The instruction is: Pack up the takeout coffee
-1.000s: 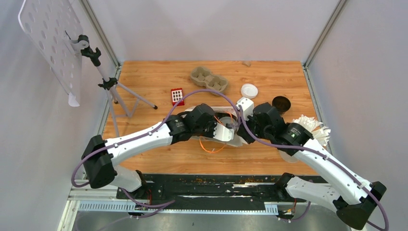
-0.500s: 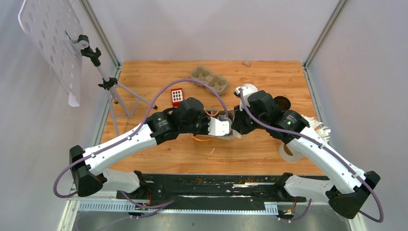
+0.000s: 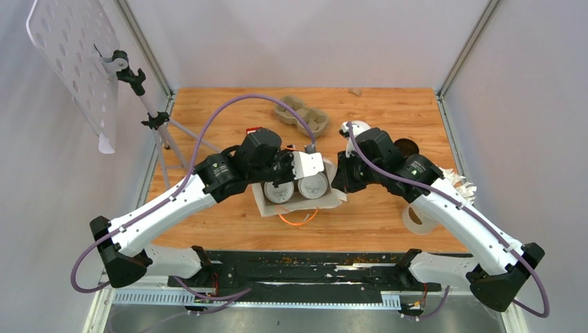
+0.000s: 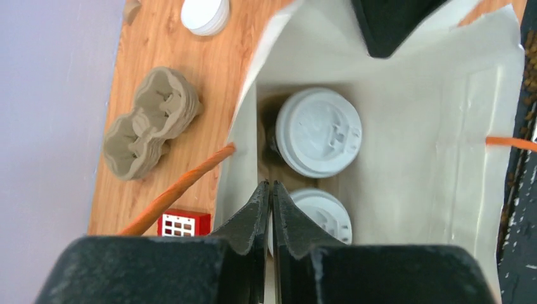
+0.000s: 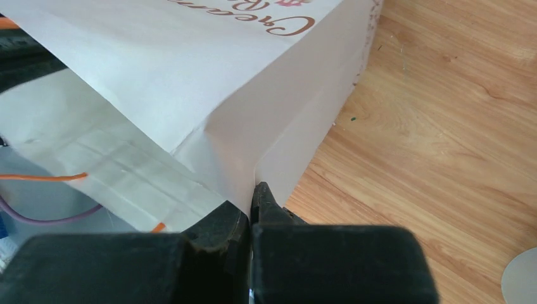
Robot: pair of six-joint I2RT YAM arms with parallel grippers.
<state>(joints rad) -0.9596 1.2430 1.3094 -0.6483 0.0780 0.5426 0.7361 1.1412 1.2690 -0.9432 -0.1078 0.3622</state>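
Note:
A white paper bag (image 3: 265, 205) stands open at the table's middle. Two takeout coffee cups with white lids sit inside it side by side (image 3: 280, 192) (image 3: 313, 186). The left wrist view looks down onto both lids (image 4: 318, 132) (image 4: 324, 215) between the bag walls (image 4: 430, 126). My left gripper (image 3: 304, 175) (image 4: 272, 184) hovers above the bag's open mouth, jaws almost together with nothing between them. The right gripper (image 3: 340, 182) (image 5: 252, 190) is shut on a folded corner of the bag (image 5: 190, 63) at its right side.
A pulp cup tray (image 3: 301, 114) (image 4: 152, 123) and a red box (image 3: 254, 130) (image 4: 183, 223) lie behind the bag. A loose white lid (image 3: 357, 128), a dark open cup (image 3: 405, 147) and a holder of white sticks (image 3: 454, 182) stand at the right. A tripod (image 3: 163, 132) is on the left.
Both arms have risen, the left one more. The bag, hidden between them before, now stands spread open with both lids showing.

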